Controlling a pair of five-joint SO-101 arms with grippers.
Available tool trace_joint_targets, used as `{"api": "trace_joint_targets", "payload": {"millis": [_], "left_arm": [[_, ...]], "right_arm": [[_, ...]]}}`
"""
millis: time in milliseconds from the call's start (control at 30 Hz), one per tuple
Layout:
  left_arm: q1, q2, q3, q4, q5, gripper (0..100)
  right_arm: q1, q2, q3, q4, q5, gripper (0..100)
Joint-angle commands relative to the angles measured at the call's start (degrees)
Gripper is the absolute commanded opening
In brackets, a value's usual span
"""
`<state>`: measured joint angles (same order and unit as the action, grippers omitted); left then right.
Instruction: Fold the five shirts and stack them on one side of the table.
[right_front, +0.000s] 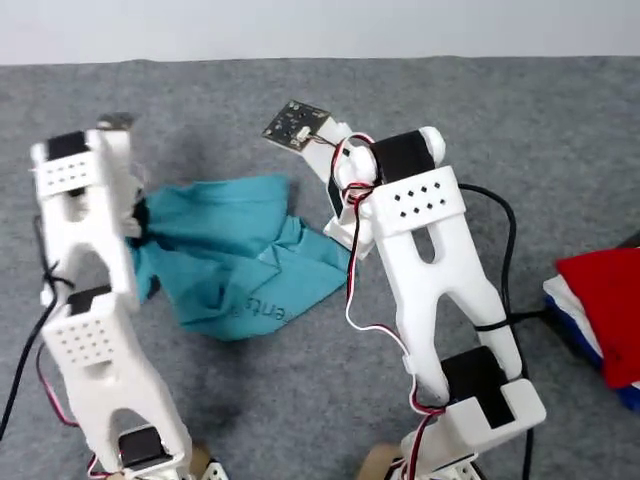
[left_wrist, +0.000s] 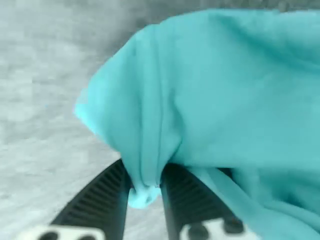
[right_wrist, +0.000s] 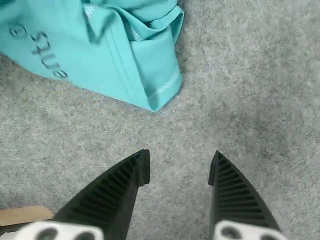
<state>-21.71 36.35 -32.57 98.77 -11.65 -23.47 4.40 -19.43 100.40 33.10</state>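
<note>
**A:** What does the left gripper (left_wrist: 145, 176) have?

**B:** A bunched fold of the crumpled teal cloth shirt (left_wrist: 225, 100). Its 2 black ribbed fingers (left_wrist: 107, 192) pinch close on the fabric, and a small tuft pokes out between them.

**A:** And the right gripper (right_wrist: 179, 167)?

**B:** Its 2 ribbed black prongs stand moderately apart with nothing between them. They sit above the grey felt-like table covering (right_wrist: 250, 80), near a stitched hem corner of the shirt but apart from it.

**A:** How does the shirt look?

**B:** Unfolded and rumpled. In the high view it lies between the 2 white perforated plastic arms (right_front: 430, 250), gathered to a point at the left gripper and spreading in loose overlapping flaps toward the right arm. The cloth is soft and matt, with double-stitched hems, deep creases and dark printed lettering on the nearer flap.

**A:** Anything farther out?

**B:** At the table's right edge, well apart from the teal shirt, sits a stack of folded shirts (right_front: 605, 315), red on top with white and blue edges under it. At the right arm's far end a small dark circuit board (right_front: 297, 125) is mounted, fed by thin red, white and black wires (right_front: 350, 170).
</note>
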Motion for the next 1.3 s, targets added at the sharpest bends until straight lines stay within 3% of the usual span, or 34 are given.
{"api": "trace_joint_targets", "payload": {"millis": [0, 367, 800, 1033, 1267], "left_arm": [[-2.3, -8.8, -0.4, 1.8, -1.1, 0], [-13.4, -13.4, 8.8, 1.4, -4.3, 0], [-22.8, -2.9, 10.3, 1.1, -5.9, 1], [-25.8, -2.9, 10.3, 1.2, -5.9, 13], [-27.1, -2.6, 10.4, 1.0, -5.9, 14]], "right_arm": [[0.3, -0.2, -0.3, 2.0, -0.6, 20.5], [-3.1, 4.4, -0.5, 1.2, -0.6, 20.5], [-9.7, 5.1, -0.5, -8.4, -0.8, 20.7], [-14.3, 5.2, -0.5, -15.2, -1.2, 20.8], [-21.2, 12.2, -0.7, -21.1, -5.8, 25.1]]}}
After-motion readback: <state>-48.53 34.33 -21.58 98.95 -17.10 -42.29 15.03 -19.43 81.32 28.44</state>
